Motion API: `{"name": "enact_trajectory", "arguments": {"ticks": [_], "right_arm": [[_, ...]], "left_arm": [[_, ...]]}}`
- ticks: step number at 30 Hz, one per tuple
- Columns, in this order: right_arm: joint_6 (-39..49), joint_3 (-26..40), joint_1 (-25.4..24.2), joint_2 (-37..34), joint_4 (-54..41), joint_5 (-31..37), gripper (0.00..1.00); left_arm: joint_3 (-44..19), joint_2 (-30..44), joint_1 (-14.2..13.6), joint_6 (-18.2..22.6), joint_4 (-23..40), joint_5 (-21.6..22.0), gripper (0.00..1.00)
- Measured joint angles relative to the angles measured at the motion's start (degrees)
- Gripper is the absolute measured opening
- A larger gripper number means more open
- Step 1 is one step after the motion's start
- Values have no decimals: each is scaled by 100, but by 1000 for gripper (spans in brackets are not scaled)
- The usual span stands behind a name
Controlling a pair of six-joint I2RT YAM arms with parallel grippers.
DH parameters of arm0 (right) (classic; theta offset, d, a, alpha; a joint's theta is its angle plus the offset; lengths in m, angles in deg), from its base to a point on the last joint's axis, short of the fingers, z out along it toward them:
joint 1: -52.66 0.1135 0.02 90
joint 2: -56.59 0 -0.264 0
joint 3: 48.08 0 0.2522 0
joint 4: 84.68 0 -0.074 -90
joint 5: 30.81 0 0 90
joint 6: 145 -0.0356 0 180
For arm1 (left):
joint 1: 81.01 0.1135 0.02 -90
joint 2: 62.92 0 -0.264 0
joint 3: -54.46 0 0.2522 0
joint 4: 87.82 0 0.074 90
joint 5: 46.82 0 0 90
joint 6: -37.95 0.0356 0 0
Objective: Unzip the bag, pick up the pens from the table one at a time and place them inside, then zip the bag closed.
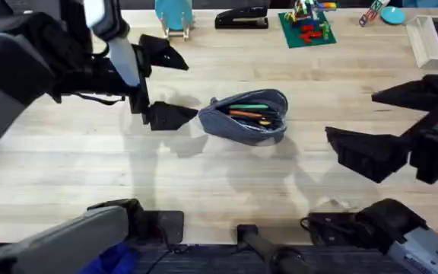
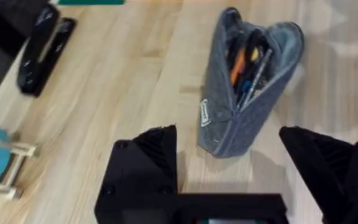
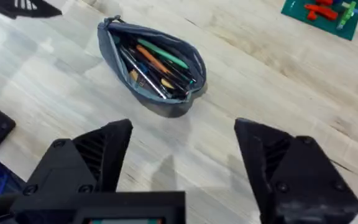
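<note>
Beside bag, both end effectors spread wide

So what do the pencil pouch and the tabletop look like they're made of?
The pencil pouch looks like soft blue-grey woven fabric, matte: it sags and creases around the pens. The tabletop appears to be light wood planks with visible grain and seams, in a smooth, low-sheen finish; possibly laminate.

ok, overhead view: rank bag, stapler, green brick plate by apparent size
1. bag, clearly largest.
2. green brick plate, then stapler, the smallest. Both sit farther from the camera than the bag, which shrinks them.
</note>
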Motion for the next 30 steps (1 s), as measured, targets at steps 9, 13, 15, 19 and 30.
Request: {"name": "enact_trajectory", "arguments": {"ticks": [9, 13, 15, 19, 30], "right_arm": [[1, 0, 0, 0, 0, 0, 998], [2, 0, 0, 1, 1, 0, 997], [2, 0, 0, 0, 0, 0, 997], [1, 0, 0, 2, 0, 0, 998], [0, 0, 0, 0, 0, 0, 998]], "left_arm": [[0, 892, 2, 1489, 241, -128, 993], [0, 1297, 0, 1873, 239, -128, 993], [0, 1493, 2, 2011, 240, -129, 995], [0, 1824, 2, 2262, 238, -129, 993], [0, 2186, 438, 2949, 497, -172, 993]]}}
